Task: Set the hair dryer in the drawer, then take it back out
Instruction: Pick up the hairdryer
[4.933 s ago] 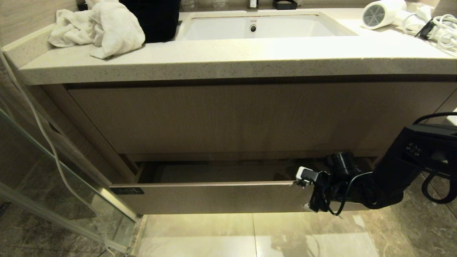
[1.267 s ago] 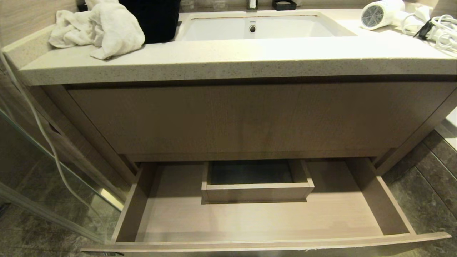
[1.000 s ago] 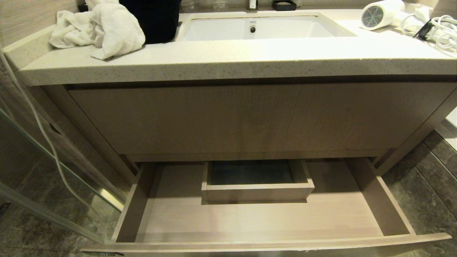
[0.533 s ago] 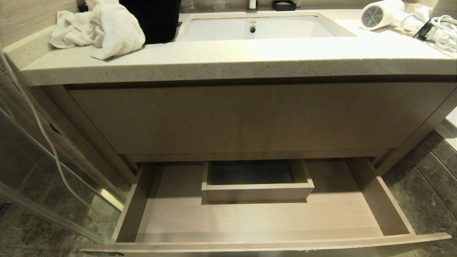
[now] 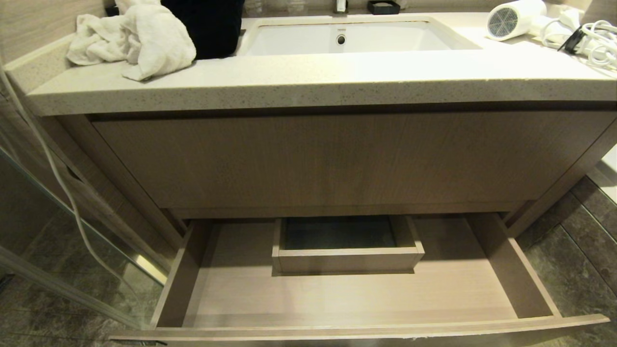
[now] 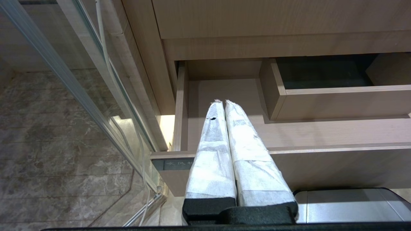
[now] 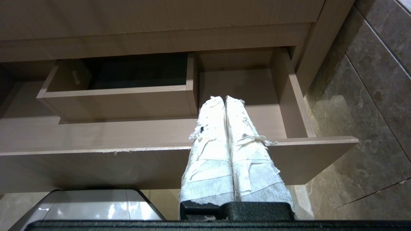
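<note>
Two arms: both of mine sit low in front of the vanity, out of my head view, each looking into the open drawer from its own side.
Vanity: the stone counter (image 5: 308,77) carries the sink (image 5: 352,36) in the middle and a white towel (image 5: 140,41) on my left end.
Drawer: the drawer (image 5: 347,294) is pulled fully out, where a few seconds ago it stood only partly open with my right arm at its front. Its floor is bare around the boxed cut-out (image 5: 344,246).
Meaning: the opening step looks finished to me; nothing has gone in yet.
Hair dryer: the hair dryer (image 5: 516,18) lies on the counter's far right end, well above the drawer, its cord (image 5: 595,43) coiled beside it.
Right gripper: my right gripper (image 7: 224,99) has its wrapped fingers pressed together on nothing, before the drawer's right end.
Left gripper: my left gripper (image 6: 222,102) is likewise closed and empty, at the left end.
Next: I judge I must rise to the counter to fetch the dryer.
</note>
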### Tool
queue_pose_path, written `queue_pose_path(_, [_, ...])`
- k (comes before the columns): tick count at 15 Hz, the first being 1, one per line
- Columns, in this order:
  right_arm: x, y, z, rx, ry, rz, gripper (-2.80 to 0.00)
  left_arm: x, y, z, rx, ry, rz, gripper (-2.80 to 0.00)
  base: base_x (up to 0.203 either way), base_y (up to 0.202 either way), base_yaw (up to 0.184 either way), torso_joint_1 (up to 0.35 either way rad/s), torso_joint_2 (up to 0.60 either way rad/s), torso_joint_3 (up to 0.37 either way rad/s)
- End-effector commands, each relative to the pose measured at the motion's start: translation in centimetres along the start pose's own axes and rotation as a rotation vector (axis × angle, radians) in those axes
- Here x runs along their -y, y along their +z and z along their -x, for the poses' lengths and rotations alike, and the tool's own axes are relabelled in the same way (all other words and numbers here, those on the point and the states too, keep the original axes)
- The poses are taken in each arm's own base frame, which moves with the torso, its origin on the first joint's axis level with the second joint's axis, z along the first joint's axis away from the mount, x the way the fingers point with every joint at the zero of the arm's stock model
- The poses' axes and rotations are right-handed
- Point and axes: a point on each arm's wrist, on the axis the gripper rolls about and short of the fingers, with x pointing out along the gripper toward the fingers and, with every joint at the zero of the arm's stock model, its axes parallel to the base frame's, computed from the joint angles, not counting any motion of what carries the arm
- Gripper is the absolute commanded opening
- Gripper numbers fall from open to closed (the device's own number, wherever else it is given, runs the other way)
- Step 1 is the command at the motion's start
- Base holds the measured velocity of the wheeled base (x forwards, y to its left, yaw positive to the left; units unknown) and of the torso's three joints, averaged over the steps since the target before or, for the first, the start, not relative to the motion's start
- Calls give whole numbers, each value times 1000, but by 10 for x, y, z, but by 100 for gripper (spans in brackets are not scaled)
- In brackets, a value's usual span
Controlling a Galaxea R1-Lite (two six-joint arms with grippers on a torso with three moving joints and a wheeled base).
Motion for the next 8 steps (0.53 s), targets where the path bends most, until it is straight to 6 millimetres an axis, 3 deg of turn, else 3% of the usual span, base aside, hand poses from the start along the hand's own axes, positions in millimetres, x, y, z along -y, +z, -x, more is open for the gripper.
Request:
queue_pose_path(1, [0,0,0,-1,1,0,-280,0,0,0,0,0,0,-280,0,0,0,0,0,0])
queue_pose_path(8, [0,0,0,-1,1,0,-280,0,0,0,0,0,0,-280,0,0,0,0,0,0])
